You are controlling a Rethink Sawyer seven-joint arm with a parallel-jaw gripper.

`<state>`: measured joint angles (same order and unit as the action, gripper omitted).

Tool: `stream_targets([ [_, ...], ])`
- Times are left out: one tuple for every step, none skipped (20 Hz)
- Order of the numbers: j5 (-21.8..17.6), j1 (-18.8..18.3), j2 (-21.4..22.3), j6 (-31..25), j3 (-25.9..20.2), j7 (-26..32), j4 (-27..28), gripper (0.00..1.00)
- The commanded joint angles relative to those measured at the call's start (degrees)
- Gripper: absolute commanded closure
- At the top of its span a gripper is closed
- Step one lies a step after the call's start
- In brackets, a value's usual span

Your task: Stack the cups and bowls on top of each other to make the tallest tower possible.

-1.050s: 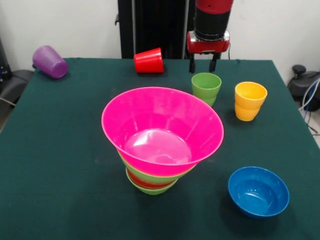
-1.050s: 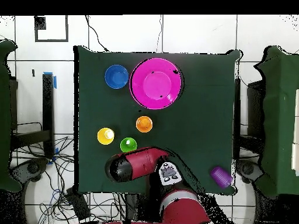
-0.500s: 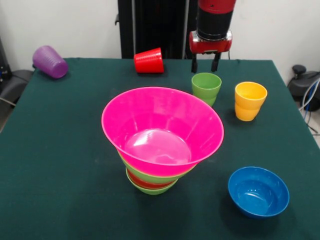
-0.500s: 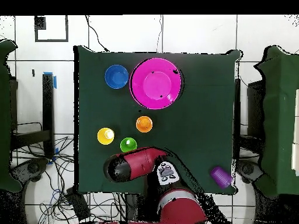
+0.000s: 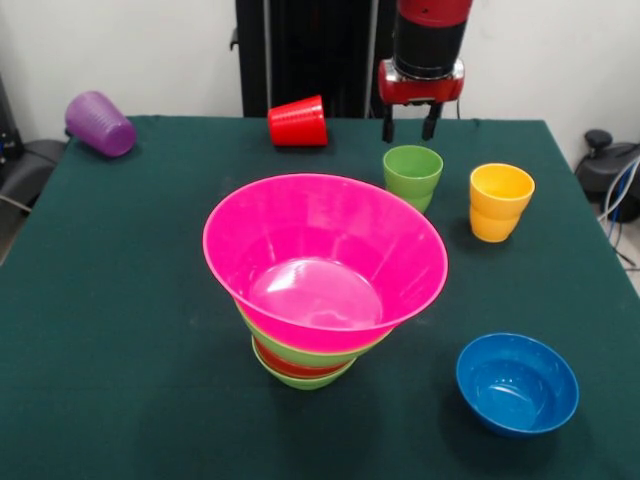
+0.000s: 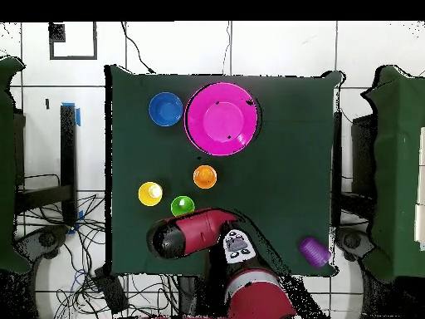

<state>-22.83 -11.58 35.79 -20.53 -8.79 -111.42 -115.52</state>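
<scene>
The tower stands mid-table: a huge pink bowl (image 5: 325, 260) (image 6: 221, 118) sits slightly tilted on a large green bowl (image 5: 300, 350), a red-orange bowl (image 5: 290, 366) and a small green bowl (image 5: 305, 381). My gripper (image 5: 408, 128) hangs open and empty just behind and above the upright light green cup (image 5: 413, 175) (image 6: 183, 206). A yellow cup (image 5: 500, 202) (image 6: 150, 193) stands beside it. The orange cup (image 6: 205, 176) shows only from overhead. The red cup (image 5: 298, 122) and the purple cup (image 5: 100, 123) (image 6: 313, 250) lie on their sides. The blue bowl (image 5: 517, 383) (image 6: 166, 109) sits alone.
The green cloth table (image 5: 120, 300) ends close behind the red cup and the purple cup. In the overhead view the arm (image 6: 187, 235) covers the table edge by the base, hiding the gripper and the red cup.
The gripper has stayed just behind and above the light green cup. Cups and bowls have not moved.
</scene>
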Motion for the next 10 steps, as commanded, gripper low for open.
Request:
stream_targets([
  [2.7, -1.7, 0.5, -8.3, -6.5, 1.2, 3.9, 0.0],
  [2.7, -1.9, 0.7, -8.8, -6.7, 1.4, 4.0, 0.0],
  [2.6, -2.1, 0.8, -9.1, -6.9, 1.5, 4.1, 0.0],
  [2.3, -2.2, 0.8, -9.0, -6.9, 1.4, 4.1, 0.0],
  [2.2, -2.3, 0.7, -9.1, -7.0, 1.4, 4.2, 0.0],
  [2.0, -2.4, 0.6, -9.2, -7.1, 1.3, 4.3, 0.0],
  [1.8, -2.5, 0.6, -9.3, -7.2, 1.3, 4.5, 0.0],
  [1.9, -2.6, 0.7, -9.6, -7.3, 1.2, 4.5, 0.0],
  [2.0, -2.7, 1.0, -10.1, -7.5, 1.2, 4.5, 0.0],
  [2.0, -2.8, 1.2, -10.5, -7.7, 1.2, 4.6, 0.0],
])
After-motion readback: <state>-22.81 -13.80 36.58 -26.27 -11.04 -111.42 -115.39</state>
